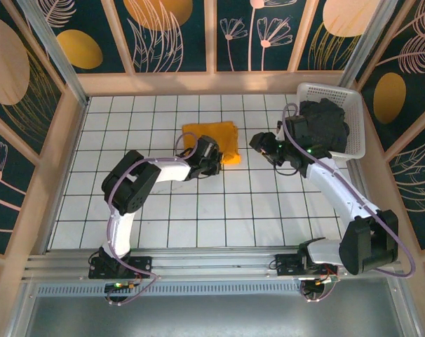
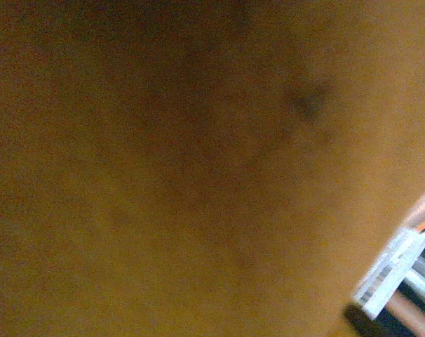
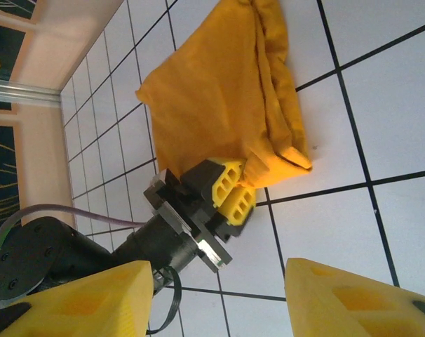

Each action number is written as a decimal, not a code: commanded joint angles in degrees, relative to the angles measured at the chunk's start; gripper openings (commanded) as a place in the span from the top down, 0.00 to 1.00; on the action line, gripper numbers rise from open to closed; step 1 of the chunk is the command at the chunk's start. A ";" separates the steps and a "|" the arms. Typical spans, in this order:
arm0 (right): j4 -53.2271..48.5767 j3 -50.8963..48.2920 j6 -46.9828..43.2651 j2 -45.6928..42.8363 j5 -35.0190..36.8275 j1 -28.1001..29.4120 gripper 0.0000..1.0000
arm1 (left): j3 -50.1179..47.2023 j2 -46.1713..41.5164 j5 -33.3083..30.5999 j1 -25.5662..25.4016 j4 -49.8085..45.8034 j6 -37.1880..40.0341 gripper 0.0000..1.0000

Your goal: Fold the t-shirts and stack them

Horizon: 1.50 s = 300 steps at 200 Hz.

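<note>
The yellow shirt (image 1: 214, 135) is mustard-coloured, folded into a rumpled rough rectangle with thick creased layers bunched along one edge. It lies on the tiled table (image 1: 163, 210), toward the far middle, with its long side running left to right. I cannot tell which end is the collar. The left gripper (image 3: 232, 193) is clenched on its near edge. The right gripper (image 3: 216, 288) hangs just beside the shirt, fingers apart and empty. The black shirt (image 1: 325, 123) sits bunched in the basket (image 1: 329, 91).

Plain mustard t-shirt (image 1: 212, 139), orange-yellow. Right of it, charcoal-black t-shirt (image 1: 326, 123) in white mesh basket (image 1: 329, 90). Under it, tiles (image 1: 163, 210) white, black grid lines. At its edge, left gripper (image 3: 242, 188): yellow fingers (image 3: 226, 181), black body. Beyond it, walls (image 1: 79, 49) dark teal, peach leaf outlines, orange ovals.
</note>
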 commanded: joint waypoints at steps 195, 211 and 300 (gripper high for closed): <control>5.20 3.27 -4.53 2.79 -9.07 -0.01 0.49 | 19.90 5.94 11.32 50.87 -29.92 86.53 1.00; 6.73 3.35 -4.35 3.02 -10.13 0.10 0.49 | 20.67 5.98 10.25 50.96 -30.57 86.83 1.00; 11.64 4.36 -5.32 -4.12 -1.54 -3.48 0.01 | 6.52 -23.72 3.95 44.37 -23.41 69.33 0.01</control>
